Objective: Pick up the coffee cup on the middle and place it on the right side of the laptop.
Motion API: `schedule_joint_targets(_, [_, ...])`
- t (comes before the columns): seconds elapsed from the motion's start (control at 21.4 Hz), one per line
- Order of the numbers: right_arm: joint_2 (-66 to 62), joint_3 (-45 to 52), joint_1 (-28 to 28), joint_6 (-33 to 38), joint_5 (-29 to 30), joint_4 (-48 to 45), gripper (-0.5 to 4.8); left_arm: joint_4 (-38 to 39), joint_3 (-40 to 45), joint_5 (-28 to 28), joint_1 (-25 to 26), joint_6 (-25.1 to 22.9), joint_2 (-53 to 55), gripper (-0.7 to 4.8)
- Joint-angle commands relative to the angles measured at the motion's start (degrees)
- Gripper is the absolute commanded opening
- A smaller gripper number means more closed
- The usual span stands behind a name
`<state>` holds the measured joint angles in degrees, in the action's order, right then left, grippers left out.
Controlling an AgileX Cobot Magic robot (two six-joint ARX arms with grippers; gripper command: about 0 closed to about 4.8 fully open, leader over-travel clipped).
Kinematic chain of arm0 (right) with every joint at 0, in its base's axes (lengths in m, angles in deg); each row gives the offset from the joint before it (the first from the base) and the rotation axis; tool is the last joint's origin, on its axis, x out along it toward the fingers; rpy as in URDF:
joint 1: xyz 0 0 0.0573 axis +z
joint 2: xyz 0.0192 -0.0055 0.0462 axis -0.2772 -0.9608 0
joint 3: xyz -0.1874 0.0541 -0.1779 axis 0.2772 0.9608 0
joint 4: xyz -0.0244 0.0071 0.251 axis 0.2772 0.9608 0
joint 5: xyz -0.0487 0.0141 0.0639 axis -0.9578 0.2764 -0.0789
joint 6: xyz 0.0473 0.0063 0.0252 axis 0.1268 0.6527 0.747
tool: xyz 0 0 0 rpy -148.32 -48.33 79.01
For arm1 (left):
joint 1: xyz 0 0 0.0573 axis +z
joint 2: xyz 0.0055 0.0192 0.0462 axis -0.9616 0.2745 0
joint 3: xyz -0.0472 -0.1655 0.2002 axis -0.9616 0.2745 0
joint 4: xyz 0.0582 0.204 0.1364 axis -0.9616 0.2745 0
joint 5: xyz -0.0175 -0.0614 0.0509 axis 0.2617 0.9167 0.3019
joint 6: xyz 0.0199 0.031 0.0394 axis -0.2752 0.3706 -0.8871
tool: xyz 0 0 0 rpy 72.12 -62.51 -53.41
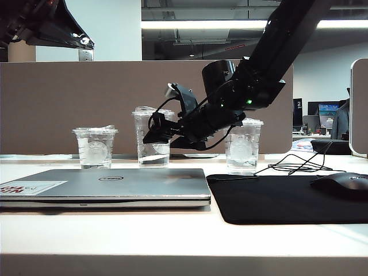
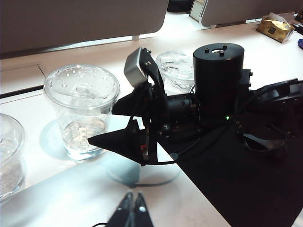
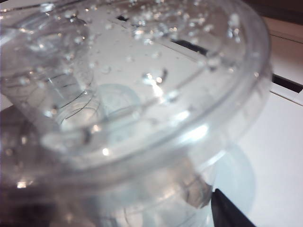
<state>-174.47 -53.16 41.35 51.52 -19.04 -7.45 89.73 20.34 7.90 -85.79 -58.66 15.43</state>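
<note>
The coffee cup (image 1: 152,138) is the tall clear lidded one, standing upright in the middle behind the laptop (image 1: 103,184). My right gripper (image 1: 160,133) reaches in from the right and is open, its fingers on either side of the coffee cup (image 2: 83,111). In the right wrist view the coffee cup (image 3: 132,118) fills the picture, with one dark fingertip (image 3: 227,213) beside its wall and the other hidden. My left gripper (image 2: 133,197) is shut on nothing and hangs over the laptop lid (image 2: 57,198).
A short clear cup (image 1: 95,146) stands left of the coffee cup and a medium one (image 1: 243,145) to its right. A black mouse mat (image 1: 287,198) with a mouse (image 1: 345,184) and its cable lies right of the laptop. A brown partition runs behind.
</note>
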Motion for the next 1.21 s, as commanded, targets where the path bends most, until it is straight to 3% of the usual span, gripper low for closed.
schedule_joint_targets(0.05, [0.11,-0.42,0.24,0.24,-0.02,-2.27,4.79,-0.44,-0.15,0.24,0.04,0.17,-0.17,-0.05])
schedule_joint_targets(1.21, [-2.05,-1.4,0.9,2.97,-1.42,-4.59,4.79,-0.44,-0.15,0.24,0.04,0.17,-0.17,-0.05])
